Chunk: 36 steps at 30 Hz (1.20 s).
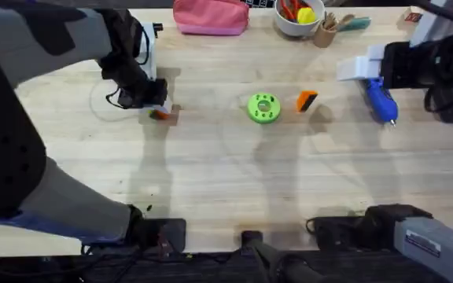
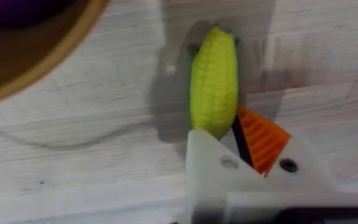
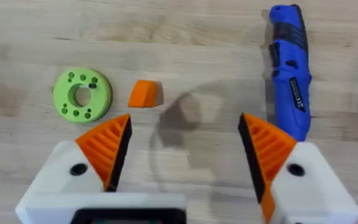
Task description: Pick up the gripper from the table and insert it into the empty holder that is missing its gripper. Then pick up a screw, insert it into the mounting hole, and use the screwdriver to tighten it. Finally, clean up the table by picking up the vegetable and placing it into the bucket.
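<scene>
The vegetable, a yellow toy corn with green edges, lies on the table beside the bucket's brownish rim. My left gripper is shut right at its near end. One finger is the bare white holder; the other carries an orange ribbed pad. From overhead the left gripper is low at the left. The loose orange gripper lies right of a green disc. The blue screwdriver lies at the right. My right gripper hangs open, holding nothing.
A pink pouch, a white bowl of colourful items and a wooden cup line the far edge. The green disc has several small holes. The left arm looms large and dark over the left side.
</scene>
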{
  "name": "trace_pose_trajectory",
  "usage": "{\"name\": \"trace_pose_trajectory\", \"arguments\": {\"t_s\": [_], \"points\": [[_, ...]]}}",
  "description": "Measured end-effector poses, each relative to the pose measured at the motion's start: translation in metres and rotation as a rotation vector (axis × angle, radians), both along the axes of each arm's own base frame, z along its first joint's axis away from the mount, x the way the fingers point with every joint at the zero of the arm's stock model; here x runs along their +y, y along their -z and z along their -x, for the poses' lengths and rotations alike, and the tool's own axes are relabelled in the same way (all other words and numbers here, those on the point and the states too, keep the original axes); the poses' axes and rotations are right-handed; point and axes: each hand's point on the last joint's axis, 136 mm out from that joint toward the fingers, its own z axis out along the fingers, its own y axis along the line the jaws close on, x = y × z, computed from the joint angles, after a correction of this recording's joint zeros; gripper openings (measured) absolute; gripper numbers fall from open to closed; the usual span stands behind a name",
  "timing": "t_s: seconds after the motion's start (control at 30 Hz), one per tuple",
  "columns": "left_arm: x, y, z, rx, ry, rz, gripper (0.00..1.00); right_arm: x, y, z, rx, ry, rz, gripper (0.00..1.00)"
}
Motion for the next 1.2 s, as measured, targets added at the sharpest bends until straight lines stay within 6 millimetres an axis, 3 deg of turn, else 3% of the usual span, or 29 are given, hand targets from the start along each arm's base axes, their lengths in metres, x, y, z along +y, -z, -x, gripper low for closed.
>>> {"name": "trace_pose_trajectory", "arguments": {"t_s": [0.47,0.57,0.77,0.87,1.0,1.17,1.2], "points": [[-0.004,-0.008,-0.002,-0.027,0.006,0.009,0.017,0.000,0.000,0.000,0.000,0.000,0.000,0.993],[-0.009,-0.031,-0.001,-0.081,0.020,0.013,0.017,0.000,0.000,0.000,0.000,0.000,0.000,0.992],[-0.013,-0.101,0.005,-0.242,0.020,0.021,0.017,0.000,0.000,0.000,0.000,0.000,0.000,0.992],[-0.013,-0.127,0.007,-0.314,0.017,0.024,0.017,0.000,0.000,0.000,0.000,0.000,0.000,0.991],[-0.013,-0.145,0.012,-0.373,0.018,0.025,0.017,0.000,0.000,0.000,0.000,0.000,0.000,0.992],[-0.013,-0.154,0.014,-0.406,0.016,0.025,0.026,0.000,0.000,0.000,0.000,0.000,0.000,0.991],[-0.012,-0.155,0.015,-0.408,0.019,0.024,0.135,0.000,0.000,0.000,0.000,0.000,0.000,0.994]]}}
